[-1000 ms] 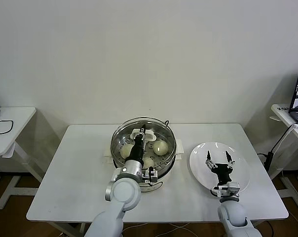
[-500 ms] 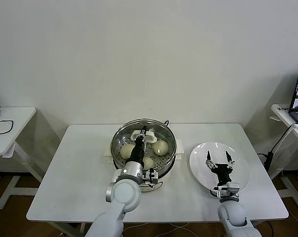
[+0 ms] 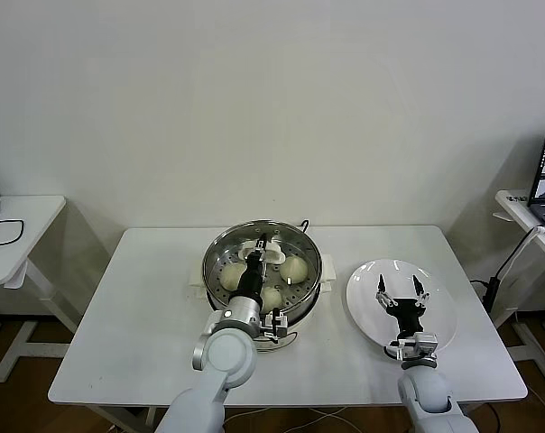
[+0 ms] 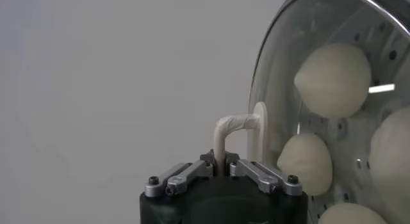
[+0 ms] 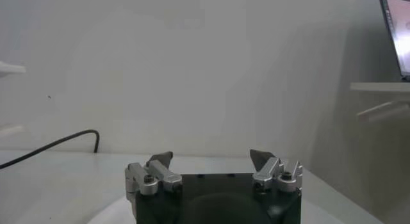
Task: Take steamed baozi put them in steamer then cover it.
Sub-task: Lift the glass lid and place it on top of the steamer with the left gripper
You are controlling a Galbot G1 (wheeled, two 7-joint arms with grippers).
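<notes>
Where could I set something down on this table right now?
Bare tabletop left of the steamer and along the near edge. Crowded: the steamer, lid on and gripped by the left gripper, and the plate under the right gripper.

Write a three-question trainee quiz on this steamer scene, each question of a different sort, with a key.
1. True or false: the left gripper is shut on the glass lid's handle.
2. Multiple choice: the right gripper hovers with open jaws over (A) the steamer, (B) the white plate, (C) the laptop.
3. How many baozi show through the glass lid in the left wrist view?

Key:
1. True.
2. B, the white plate.
3. Four baozi, inside the steamer.
</notes>
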